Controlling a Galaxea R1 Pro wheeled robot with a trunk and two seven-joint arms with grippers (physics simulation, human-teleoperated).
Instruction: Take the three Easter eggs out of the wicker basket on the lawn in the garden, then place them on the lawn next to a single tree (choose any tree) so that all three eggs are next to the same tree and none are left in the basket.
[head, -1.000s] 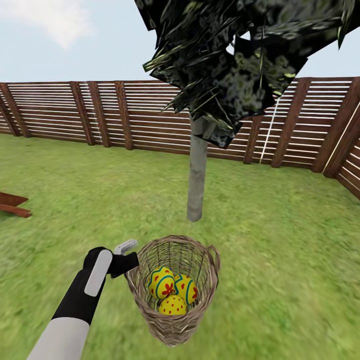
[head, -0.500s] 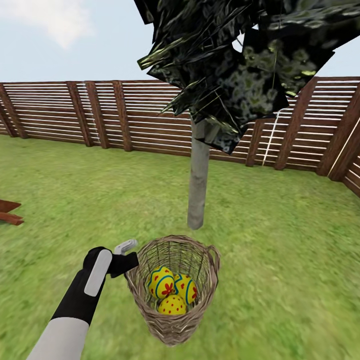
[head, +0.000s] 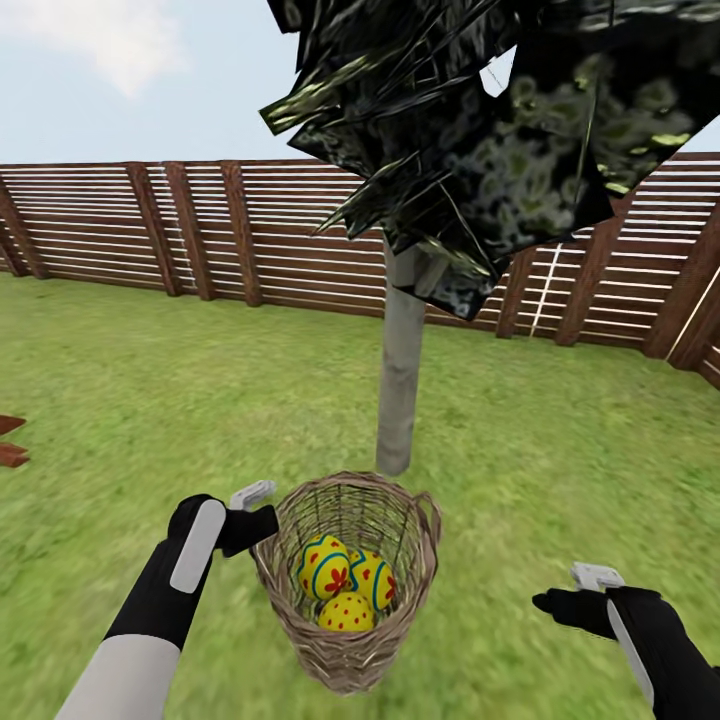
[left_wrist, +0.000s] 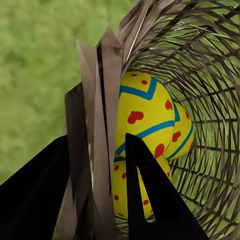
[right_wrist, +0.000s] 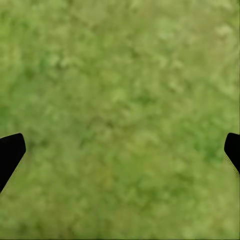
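Wicker basket (head: 345, 590) rim clamped by left end effector (head: 262, 524).

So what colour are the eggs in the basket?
Yellow Easter eggs with red marks and blue zigzag bands; left wrist view shows them best.

Fenced backyard garden, green lawn (head: 560, 450), wood slat fence (head: 200, 235), tree (head: 400, 380), open sky

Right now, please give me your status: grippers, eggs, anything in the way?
Left gripper shut on basket rim. Right gripper open, empty, over grass. Three eggs in basket. Tree just ahead.
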